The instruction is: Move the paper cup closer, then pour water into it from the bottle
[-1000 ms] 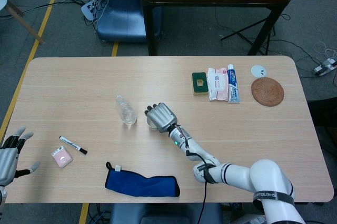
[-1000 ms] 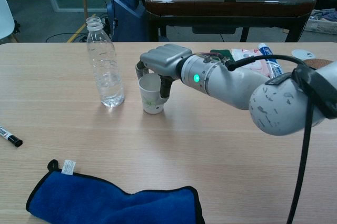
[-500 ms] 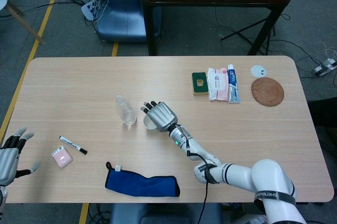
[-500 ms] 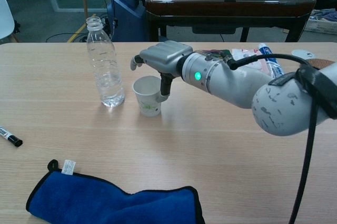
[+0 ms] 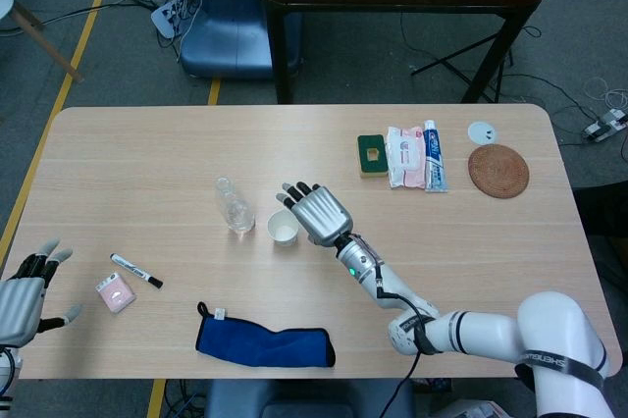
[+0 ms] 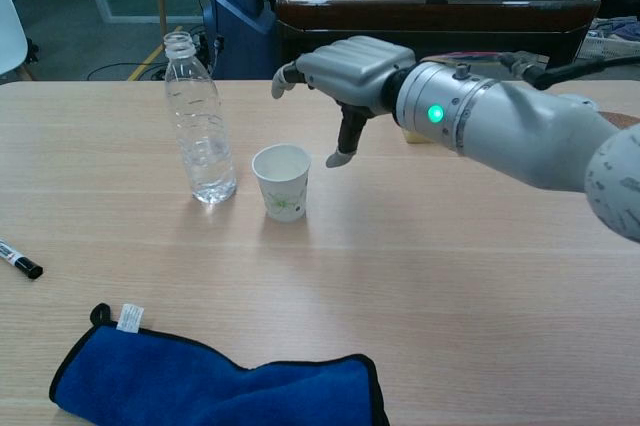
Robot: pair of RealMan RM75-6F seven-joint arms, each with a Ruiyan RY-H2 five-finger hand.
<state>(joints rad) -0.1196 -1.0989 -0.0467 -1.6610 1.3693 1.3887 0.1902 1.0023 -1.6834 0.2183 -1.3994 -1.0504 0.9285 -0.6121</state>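
Note:
A white paper cup (image 5: 283, 229) (image 6: 282, 181) stands upright on the table, just right of a clear plastic bottle (image 5: 234, 206) (image 6: 200, 131) with no cap and a little water in it. My right hand (image 5: 319, 212) (image 6: 352, 71) hovers above and to the right of the cup with its fingers spread, holding nothing and touching nothing. My left hand (image 5: 25, 297) is at the table's left edge, fingers apart and empty; the chest view does not show it.
A black marker (image 5: 136, 271) (image 6: 17, 261) and a small pink item (image 5: 116, 292) lie at the left. A blue cloth (image 5: 263, 344) (image 6: 215, 376) lies near the front edge. A green sponge (image 5: 371, 154), wipes (image 5: 404, 156), a toothpaste tube (image 5: 433, 155) and a round woven coaster (image 5: 498, 171) sit at the back right.
My right hand has let go of the cup, opened its fingers and lifted up and to the right. The cup stays standing beside the bottle.

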